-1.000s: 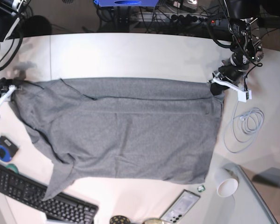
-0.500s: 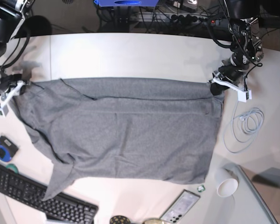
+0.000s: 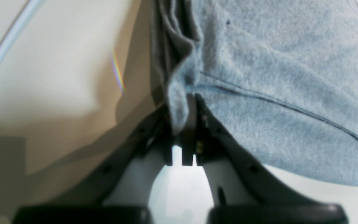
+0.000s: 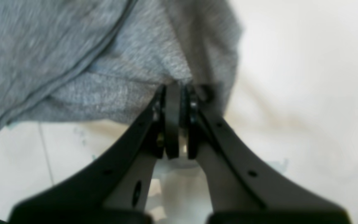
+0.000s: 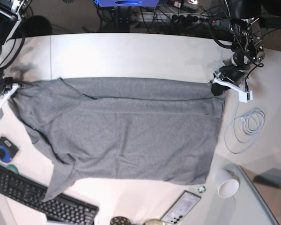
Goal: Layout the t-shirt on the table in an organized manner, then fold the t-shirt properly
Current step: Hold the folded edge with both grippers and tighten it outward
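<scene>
Between the two grippers, t-shirt (image 5: pixel 126 131) lies spread on the table (image 5: pixel 131 56). Left gripper (image 3: pixel 182 109) is clamped on a fabric fold at the hem corner; right gripper (image 4: pixel 177 93) is pinched on fabric at the opposite end. White paper cup (image 5: pixel 227 183) lies tipped, contents not visible. Keyboard (image 5: pixel 33 197), phone (image 5: pixel 181 207), white cable (image 5: pixel 246 124) nearby on the surface.

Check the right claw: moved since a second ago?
Yes. The right claw moved down a little, closing on the t-shirt.
</scene>
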Motion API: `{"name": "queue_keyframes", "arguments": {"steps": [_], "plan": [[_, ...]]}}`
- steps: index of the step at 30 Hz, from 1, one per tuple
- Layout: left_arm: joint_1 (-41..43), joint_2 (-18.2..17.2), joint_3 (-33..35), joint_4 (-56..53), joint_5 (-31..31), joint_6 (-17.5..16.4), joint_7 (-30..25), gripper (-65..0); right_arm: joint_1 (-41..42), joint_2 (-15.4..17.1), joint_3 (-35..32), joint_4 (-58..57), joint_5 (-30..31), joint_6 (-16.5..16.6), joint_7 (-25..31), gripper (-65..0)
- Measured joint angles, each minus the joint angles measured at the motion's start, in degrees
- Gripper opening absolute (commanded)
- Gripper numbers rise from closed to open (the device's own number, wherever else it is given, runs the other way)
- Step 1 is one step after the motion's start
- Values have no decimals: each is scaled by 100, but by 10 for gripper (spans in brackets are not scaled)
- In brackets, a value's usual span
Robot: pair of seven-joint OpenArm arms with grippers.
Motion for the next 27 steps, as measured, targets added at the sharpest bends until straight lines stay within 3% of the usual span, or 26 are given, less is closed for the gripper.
{"name": "queue_keyframes", "arguments": {"steps": [19, 23, 27], "plan": [[15, -127, -4, -13, 15, 13, 33, -650, 317, 221, -33, -820, 44, 2, 391, -648], [13, -129, -4, -13, 17, 13, 37, -650, 289, 463, -750, -815, -4, -2, 396, -648], [15, -129, -4, -13, 17, 13, 33, -650, 297, 420, -874, -815, 4, -9, 387, -647]]}}
